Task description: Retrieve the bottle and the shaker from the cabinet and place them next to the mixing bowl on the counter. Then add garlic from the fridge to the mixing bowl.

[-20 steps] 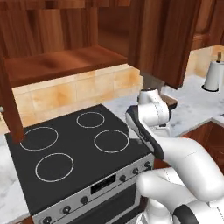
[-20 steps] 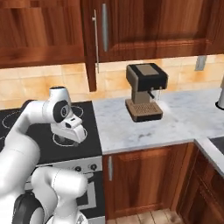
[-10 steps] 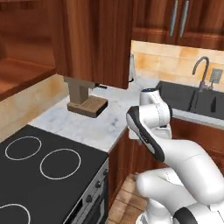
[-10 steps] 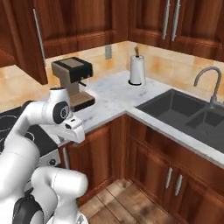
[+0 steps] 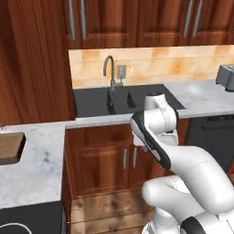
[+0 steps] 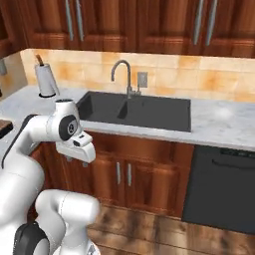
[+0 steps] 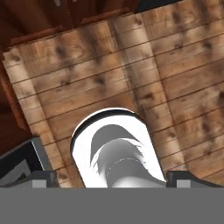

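Observation:
My gripper is open, with nothing between its two dark fingertips, and it points straight down at the wooden floor. In the right base view the gripper hangs in front of the base units, below the edge of the marbled counter. The counter wraps around a corner. Dark reddish wall cabinets with thin metal bar handles run along the top, all closed but one at the left. The bottle, shaker, mixing bowl, garlic and fridge are out of view.
A black double sink with a curved faucet is set into the counter. A paper towel roll stands at the left, a toaster at the far right. A dark dishwasher front sits under the counter.
The whole picture has swept from the stovetop past the coffee machine to the sink, so the base has turned right. The gripper stays open and folded near the body.

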Controlling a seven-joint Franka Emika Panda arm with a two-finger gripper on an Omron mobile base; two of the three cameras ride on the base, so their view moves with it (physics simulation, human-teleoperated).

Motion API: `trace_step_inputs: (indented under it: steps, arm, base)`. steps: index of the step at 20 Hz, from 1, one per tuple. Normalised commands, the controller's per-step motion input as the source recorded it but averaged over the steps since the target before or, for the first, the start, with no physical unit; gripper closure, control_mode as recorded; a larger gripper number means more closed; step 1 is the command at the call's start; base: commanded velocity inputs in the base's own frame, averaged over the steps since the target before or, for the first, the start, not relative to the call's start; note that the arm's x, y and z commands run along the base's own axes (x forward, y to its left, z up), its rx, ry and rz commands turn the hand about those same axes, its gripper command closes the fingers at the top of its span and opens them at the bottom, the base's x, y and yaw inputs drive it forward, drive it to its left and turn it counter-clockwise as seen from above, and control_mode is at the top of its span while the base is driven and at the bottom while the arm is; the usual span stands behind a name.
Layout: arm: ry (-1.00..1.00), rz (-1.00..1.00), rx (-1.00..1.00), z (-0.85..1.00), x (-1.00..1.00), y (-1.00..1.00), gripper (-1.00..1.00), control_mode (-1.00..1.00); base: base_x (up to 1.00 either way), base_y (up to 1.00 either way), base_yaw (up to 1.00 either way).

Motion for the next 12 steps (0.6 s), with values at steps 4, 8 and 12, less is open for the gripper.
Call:
trace_step_inputs:
  steps: [4, 8, 12]
  arm:
    - [0.00, 0.00, 0.00, 0.00, 0.00, 0.00, -1.00, 1.00]
    - [0.00, 0.00, 0.00, 0.00, 0.00, 0.00, -1.00, 1.00]
    - [0.00, 0.00, 0.00, 0.00, 0.00, 0.00, -1.00, 1.00]
  base:
    - [0.00, -0.20, -0.94]
    - [0.01, -0.53, -0.86]
    - [0.00, -0.54, -0.86]
